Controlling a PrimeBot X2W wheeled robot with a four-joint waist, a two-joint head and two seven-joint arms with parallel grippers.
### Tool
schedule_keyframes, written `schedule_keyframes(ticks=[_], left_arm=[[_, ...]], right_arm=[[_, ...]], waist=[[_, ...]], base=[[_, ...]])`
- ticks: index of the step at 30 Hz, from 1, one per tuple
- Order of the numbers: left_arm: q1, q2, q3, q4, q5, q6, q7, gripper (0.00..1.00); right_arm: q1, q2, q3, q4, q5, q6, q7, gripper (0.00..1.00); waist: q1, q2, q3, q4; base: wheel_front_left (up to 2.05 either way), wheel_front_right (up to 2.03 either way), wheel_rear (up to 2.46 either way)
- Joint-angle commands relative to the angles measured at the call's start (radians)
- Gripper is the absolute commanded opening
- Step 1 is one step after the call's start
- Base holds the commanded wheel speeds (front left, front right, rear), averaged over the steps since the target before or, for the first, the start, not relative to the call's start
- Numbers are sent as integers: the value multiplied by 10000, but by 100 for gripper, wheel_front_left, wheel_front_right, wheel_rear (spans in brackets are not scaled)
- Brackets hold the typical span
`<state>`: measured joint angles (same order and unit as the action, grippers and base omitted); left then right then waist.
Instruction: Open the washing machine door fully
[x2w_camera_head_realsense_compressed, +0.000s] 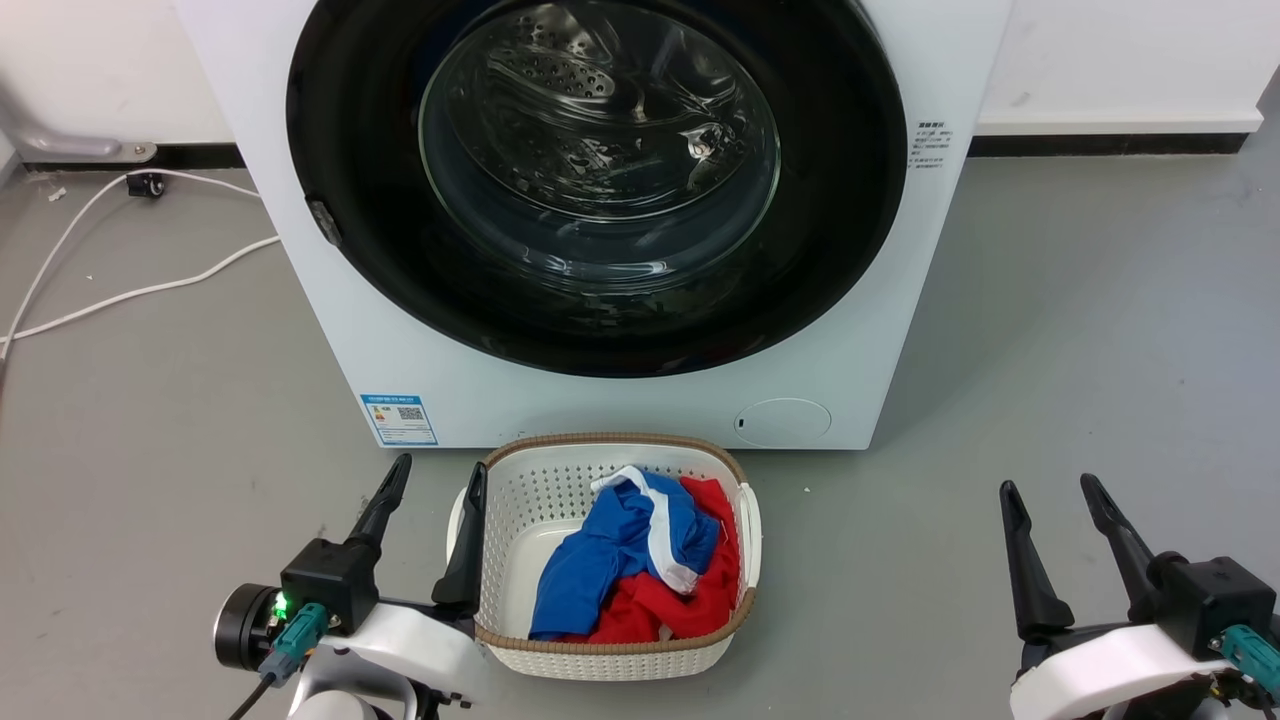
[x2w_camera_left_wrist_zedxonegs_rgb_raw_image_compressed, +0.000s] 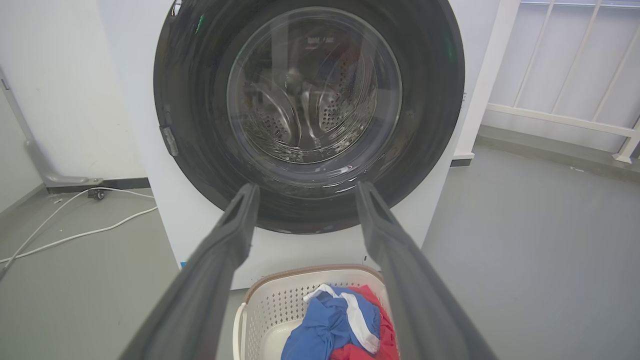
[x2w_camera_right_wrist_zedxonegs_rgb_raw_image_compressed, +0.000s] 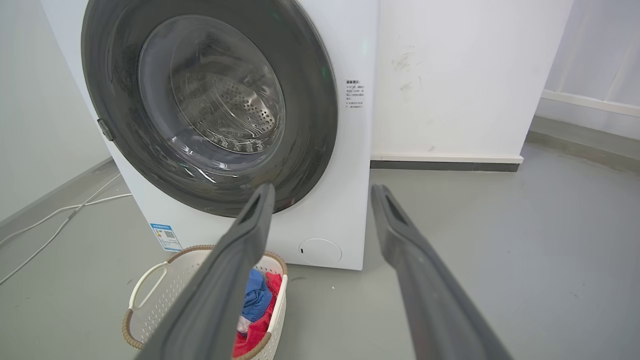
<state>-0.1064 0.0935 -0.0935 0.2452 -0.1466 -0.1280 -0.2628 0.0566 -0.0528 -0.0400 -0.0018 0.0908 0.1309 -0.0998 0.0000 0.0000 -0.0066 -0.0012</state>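
Success hinges on the left gripper (x2w_camera_head_realsense_compressed: 440, 463), wide and empty like the right gripper (x2w_camera_head_realsense_compressed: 1046, 484), hooking what seems a latch tab (x2w_camera_head_realsense_compressed: 323, 222) on the washing machine door (x2w_camera_head_realsense_compressed: 600, 170), shut flush beyond the basket (x2w_camera_head_realsense_compressed: 610, 440), then swinging outward.

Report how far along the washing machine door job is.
Done: nothing yet. The washing machine door sits shut, flush in the front of the washing machine. In hand: nothing. The left claw and right claw are both open and empty, low on either side of the laundry basket, short of the door. Left: reach the door's edge, grip it and swing it fully open.
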Motion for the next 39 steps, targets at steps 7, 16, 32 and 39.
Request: schedule_keyframes(ticks=[7,16,32,39], left_arm=[[29,-3,54,-12,-43,-11,-28,100],[29,-33,116,-2,-50,-22,-28,100],[-265,-136,208,-340,40,-29,-28,100],[-761,-230,114,-650,71,-20,-27,100]], right_arm=[[-112,39,-23,112,407,-3,102,0],[-177,38,-126,364,4729,-1,137,0],[-1796,-271,-1567,1409,17208,0,364,0],[-3830,-1866,-1662,2845,19144,0,697,0]], waist=[[0,0,27,-11],[0,0,19,-47],[0,0,603,-264],[0,0,1657,-201]], base=[[0,0,0],[0,0,0],[0,0,0],[0,0,0]])
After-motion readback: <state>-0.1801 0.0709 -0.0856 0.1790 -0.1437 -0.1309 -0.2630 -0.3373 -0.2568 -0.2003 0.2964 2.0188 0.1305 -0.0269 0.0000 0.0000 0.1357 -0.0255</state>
